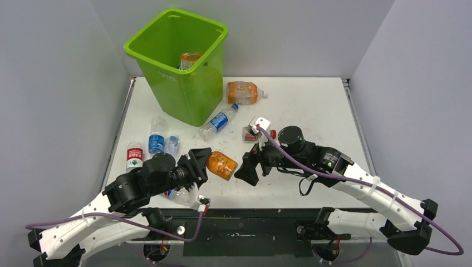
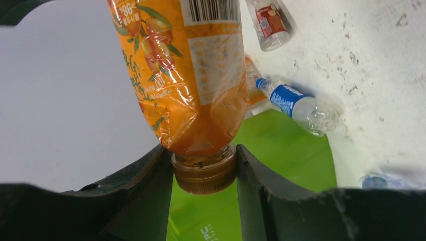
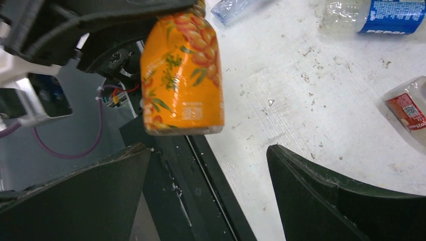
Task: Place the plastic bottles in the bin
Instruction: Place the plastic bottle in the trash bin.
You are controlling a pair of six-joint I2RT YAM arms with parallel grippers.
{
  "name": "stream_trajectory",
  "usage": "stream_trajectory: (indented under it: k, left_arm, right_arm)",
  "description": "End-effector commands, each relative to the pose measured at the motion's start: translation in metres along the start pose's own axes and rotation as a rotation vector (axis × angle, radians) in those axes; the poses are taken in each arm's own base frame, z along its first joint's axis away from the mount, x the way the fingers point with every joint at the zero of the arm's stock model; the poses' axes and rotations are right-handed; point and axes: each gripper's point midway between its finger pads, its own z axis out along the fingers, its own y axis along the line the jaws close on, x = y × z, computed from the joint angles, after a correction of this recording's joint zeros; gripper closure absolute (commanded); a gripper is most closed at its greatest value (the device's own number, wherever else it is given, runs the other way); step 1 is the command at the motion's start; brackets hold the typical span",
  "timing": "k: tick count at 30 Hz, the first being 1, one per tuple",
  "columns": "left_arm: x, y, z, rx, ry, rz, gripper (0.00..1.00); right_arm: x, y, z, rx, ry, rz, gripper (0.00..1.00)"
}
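Note:
My left gripper (image 1: 205, 166) (image 2: 204, 173) is shut on the cap and neck of an orange bottle (image 1: 222, 165) (image 2: 191, 75) (image 3: 183, 75), held off the table near its front edge. My right gripper (image 1: 245, 170) (image 3: 208, 165) stands open just right of that bottle's base, with nothing between its fingers. The lime-green bin (image 1: 178, 61) (image 2: 286, 150) stands at the back left with an orange bottle (image 1: 191, 59) inside. On the table lie another orange bottle (image 1: 243, 92), a blue-labelled bottle (image 1: 220, 121) (image 2: 296, 103) (image 3: 387, 12) and a red-labelled one (image 1: 250, 134) (image 3: 409, 110).
More bottles lie at the left: a blue-labelled one (image 1: 157, 136), a red-labelled one (image 1: 134, 155), a small clear one (image 1: 172, 144), and one under my left arm (image 1: 181, 194). The table's front edge (image 3: 201, 150) runs below both grippers.

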Motion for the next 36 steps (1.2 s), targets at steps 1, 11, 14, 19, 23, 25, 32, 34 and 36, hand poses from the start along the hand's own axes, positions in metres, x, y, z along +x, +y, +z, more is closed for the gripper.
stream_trajectory:
  k: [1,11,14,19,23,25,32,34,36]
  left_arm:
    - [0.003,0.016,-0.001,0.026,0.023,0.212,1.0]
    - [0.002,0.025,0.007,0.029,0.014,0.195,1.0]
    - [0.002,0.026,0.007,0.029,0.013,0.19,1.0]
    - [0.001,0.03,0.006,0.019,0.008,0.182,1.0]
    - [0.0,0.033,0.005,0.013,0.002,0.177,1.0]
    - [-0.001,0.033,0.005,0.013,0.0,0.176,1.0]
    - [-0.004,0.036,0.006,-0.023,-0.011,0.149,1.0]
    - [-0.005,0.046,0.003,-0.083,-0.021,0.087,0.83]
    - [-0.008,0.058,-0.001,-0.16,-0.045,-0.027,0.5]
  right_arm:
    - [-0.043,0.022,-0.003,-0.092,-0.104,-0.026,0.1]
    - [-0.014,0.031,0.039,-0.095,0.036,-0.022,0.1]
    - [-0.004,0.02,0.047,-0.043,0.06,-0.018,0.1]
    - [-0.001,0.009,0.055,0.009,0.044,-0.019,0.05]
    - [0.003,0.0,0.066,0.046,0.051,-0.015,0.02]
    - [0.003,-0.002,0.071,0.056,0.041,-0.007,0.04]
    - [-0.003,-0.002,0.075,0.05,-0.007,0.002,0.47]
    - [-0.005,-0.003,0.07,0.053,-0.025,-0.005,0.53]
    - [-0.01,-0.003,0.061,0.061,-0.064,-0.017,0.56]
